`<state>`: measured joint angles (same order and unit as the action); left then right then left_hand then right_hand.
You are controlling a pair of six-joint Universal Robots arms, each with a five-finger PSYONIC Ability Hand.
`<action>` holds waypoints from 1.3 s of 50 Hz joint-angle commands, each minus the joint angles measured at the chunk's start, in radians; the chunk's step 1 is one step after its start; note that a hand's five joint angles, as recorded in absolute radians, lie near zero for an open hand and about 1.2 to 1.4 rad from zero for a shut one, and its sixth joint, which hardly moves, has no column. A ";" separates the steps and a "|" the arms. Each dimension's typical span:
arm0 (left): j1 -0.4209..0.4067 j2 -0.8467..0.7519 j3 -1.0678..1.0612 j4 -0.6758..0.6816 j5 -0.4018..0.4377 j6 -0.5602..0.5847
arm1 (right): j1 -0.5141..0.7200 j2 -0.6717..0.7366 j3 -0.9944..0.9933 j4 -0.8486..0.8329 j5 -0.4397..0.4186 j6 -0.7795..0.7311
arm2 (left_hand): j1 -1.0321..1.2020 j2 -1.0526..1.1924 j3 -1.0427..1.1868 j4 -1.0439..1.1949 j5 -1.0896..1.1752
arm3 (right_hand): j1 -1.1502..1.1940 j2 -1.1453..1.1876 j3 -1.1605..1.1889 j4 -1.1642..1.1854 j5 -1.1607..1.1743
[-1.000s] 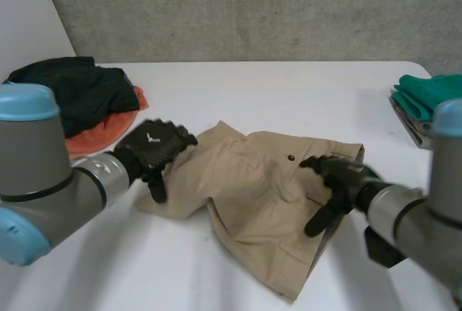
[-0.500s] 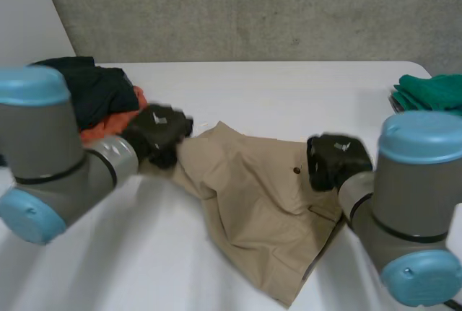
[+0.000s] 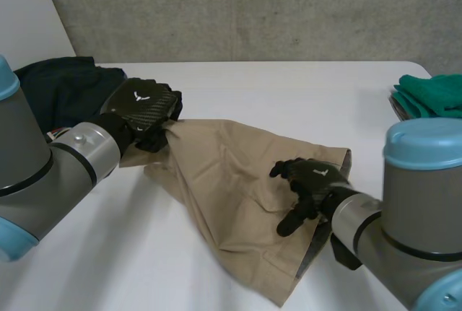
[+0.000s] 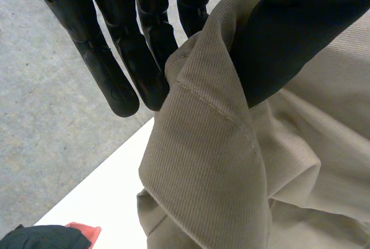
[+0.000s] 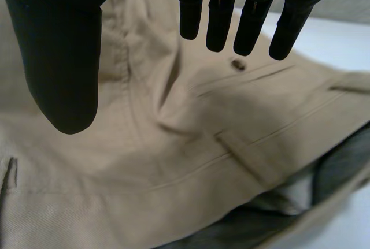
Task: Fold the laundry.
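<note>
Both arms are thick grey cylinders: the left arm (image 3: 50,174) and right arm (image 3: 404,231) each carry a rounded light-blue cap (image 3: 422,141). The left hand (image 3: 141,109) and right hand (image 3: 312,180) are black throughout; a small white mark (image 3: 139,97), perhaps a logo, sits on the left one's back

so the white table (image 3: 289,98) fills the middle and bottom of the head view, with a grey concrete wall (image 3: 253,8) across the top. a dark clothes heap (image 3: 61,87) sits at the left edge and a folded green cloth (image 3: 433,93) at the right edge. the left wrist view catches an orange scrap (image 4: 81,231) right beside that dark heap.
</note>
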<state>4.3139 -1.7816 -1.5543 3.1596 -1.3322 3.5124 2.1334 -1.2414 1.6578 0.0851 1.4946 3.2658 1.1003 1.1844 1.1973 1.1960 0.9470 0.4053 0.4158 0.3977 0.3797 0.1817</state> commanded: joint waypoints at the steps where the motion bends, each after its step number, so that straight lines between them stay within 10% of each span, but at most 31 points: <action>1: -0.002 0.040 0.014 -0.001 -0.012 0.003 | 0.051 0.137 -0.032 -0.090 -0.011 0.002 | 0.296 0.212 0.199 0.200 0.275 | -0.003 -0.014 0.004 0.022 0.046; 11: -0.003 0.086 0.011 -0.001 -0.010 -0.004 | 0.077 0.272 -0.131 -0.162 0.125 -0.009 | 0.296 0.212 0.199 0.200 0.275 | 0.266 0.256 0.274 0.292 0.315; 13: -0.005 0.093 0.010 -0.001 -0.010 -0.006 | 0.083 0.277 -0.141 -0.168 0.159 -0.015 | 0.296 0.212 0.199 0.200 0.275 | 0.988 0.978 0.996 1.014 1.037; 22: 0.000 0.111 0.013 0.000 -0.010 -0.006 | 0.072 0.107 -0.101 -0.156 0.187 -0.032 | 0.296 0.212 0.199 0.200 0.275 | 0.991 0.980 0.999 1.017 1.040; 41: 0.001 0.315 -0.086 -0.159 -0.010 0.003 | -0.108 -0.328 -0.288 0.412 0.046 -0.730 | 0.296 0.212 0.199 0.200 0.275 | 0.991 0.980 0.999 1.017 1.040; 50: 0.010 0.540 0.071 -0.172 -0.027 -0.023 | -0.145 -0.492 -0.458 0.290 0.049 -0.678 | 0.296 0.212 0.199 0.200 0.275 | 0.991 0.980 0.999 1.017 1.040; 65: 0.012 0.479 0.175 -0.113 -0.096 -0.067 | -0.142 -0.454 -0.498 0.271 0.044 -0.658 | 0.296 0.212 0.199 0.200 0.275 | 0.991 0.980 0.999 1.017 1.040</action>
<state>4.3255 -1.2443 -1.3801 3.0208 -1.4251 3.4435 1.9959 -1.7742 1.1636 0.2946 1.5451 2.6174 1.1003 1.1845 1.1982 1.2000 0.9470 1.0715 1.1712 1.1939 1.2018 0.9579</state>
